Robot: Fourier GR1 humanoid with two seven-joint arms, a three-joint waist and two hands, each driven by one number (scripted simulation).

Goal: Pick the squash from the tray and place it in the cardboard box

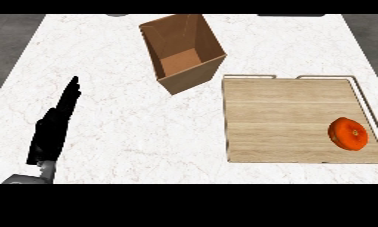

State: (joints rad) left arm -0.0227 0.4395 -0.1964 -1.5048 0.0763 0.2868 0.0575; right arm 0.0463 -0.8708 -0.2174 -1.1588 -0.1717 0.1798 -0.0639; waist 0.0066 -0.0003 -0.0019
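Observation:
An orange, round squash (348,133) lies on the wooden tray (280,121), close to the tray's right edge. The open cardboard box (182,52) stands on the counter up and to the left of the tray, its inside showing nothing. My left hand (53,123) rests at the lower left with its fingers straight and pointing up, far from both box and tray, holding nothing. My right hand does not show in the head view.
The white marble counter (111,96) stretches between my left hand and the box. The tray has a thin raised rim with handles along its far and right sides. Dark floor lies beyond the counter's left and right edges.

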